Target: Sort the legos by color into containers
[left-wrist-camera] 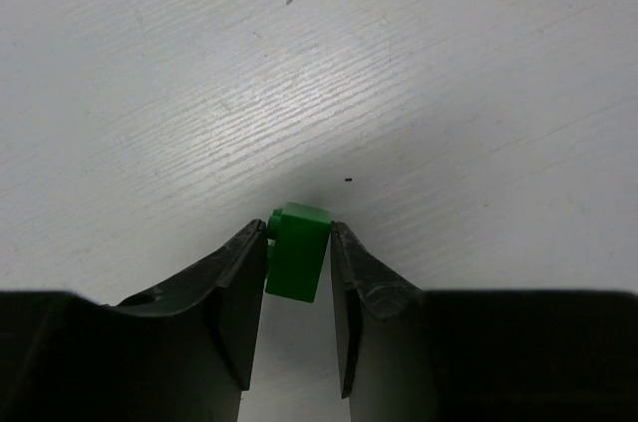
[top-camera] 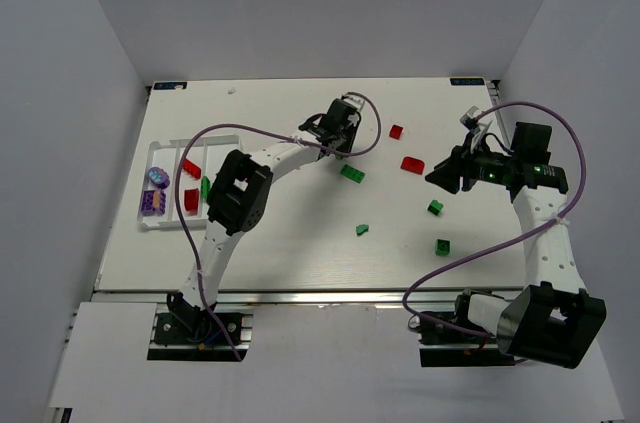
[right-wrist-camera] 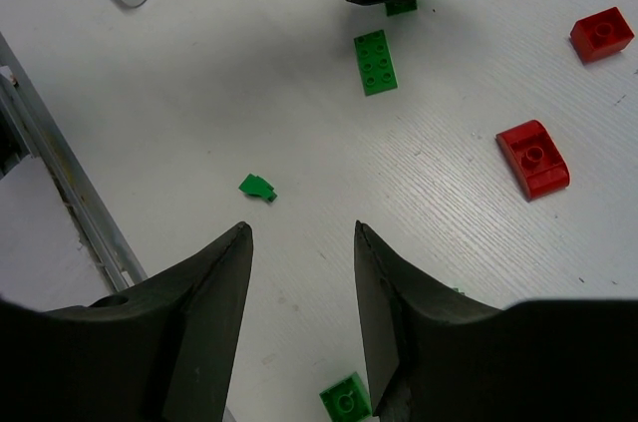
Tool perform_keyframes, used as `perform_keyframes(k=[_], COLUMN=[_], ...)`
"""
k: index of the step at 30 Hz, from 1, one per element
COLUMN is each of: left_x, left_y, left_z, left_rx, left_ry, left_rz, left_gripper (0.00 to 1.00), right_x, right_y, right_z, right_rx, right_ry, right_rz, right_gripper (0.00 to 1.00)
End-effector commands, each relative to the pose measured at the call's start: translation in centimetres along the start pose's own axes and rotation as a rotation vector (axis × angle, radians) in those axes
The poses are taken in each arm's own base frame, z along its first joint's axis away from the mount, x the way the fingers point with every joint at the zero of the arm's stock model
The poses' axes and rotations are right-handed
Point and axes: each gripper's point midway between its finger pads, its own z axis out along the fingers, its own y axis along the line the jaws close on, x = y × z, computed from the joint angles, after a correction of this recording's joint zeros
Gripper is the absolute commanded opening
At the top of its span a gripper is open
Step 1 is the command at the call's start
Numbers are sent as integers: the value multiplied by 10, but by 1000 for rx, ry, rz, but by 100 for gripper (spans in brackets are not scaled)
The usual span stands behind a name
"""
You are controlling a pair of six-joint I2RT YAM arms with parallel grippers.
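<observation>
Purple, red and green legos [top-camera: 191, 200] are being held in the white tray [top-camera: 170, 153], which is lying by the nine-o'clock edge of the table [top-camera: 280, 253]. A small green brick [left-wrist-camera: 297, 257] is lying between the left gripper's open jaws toward twelve o'clock. The right gripper [right-wrist-camera: 302, 232] is being held unclenched at three o'clock, with loose bricks [top-camera: 352, 173] lying scattered between.

Bare table [right-wrist-camera: 299, 143] lay between the right jaws; a green brick [left-wrist-camera: 297, 252] filled the left jaws' gap.
</observation>
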Motion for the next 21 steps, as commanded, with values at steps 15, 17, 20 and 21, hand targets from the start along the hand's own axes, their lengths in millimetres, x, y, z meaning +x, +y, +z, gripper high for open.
perform_keyframes(k=[15,17,20,21], left_x=[-12,-12,-19,-13], left_y=[1,1,4,7], left_z=[-19,-22,-36,-39], left_rx=[-3,-1,-9,-21], left_ry=[-32,-35,-58,-49], left_rz=[-13,-16,-29,-37], left_gripper=[46,33,15,12], right_x=[-5,-4,-2,-1], right_y=[1,1,1,2], right_z=[-3,-3,-3,-3], right_rx=[-4,-3,-2,-1], right_ry=[-9,-9,-3,1], right_rz=[-35,-33,-35,-39], right_gripper=[51,51,51,52])
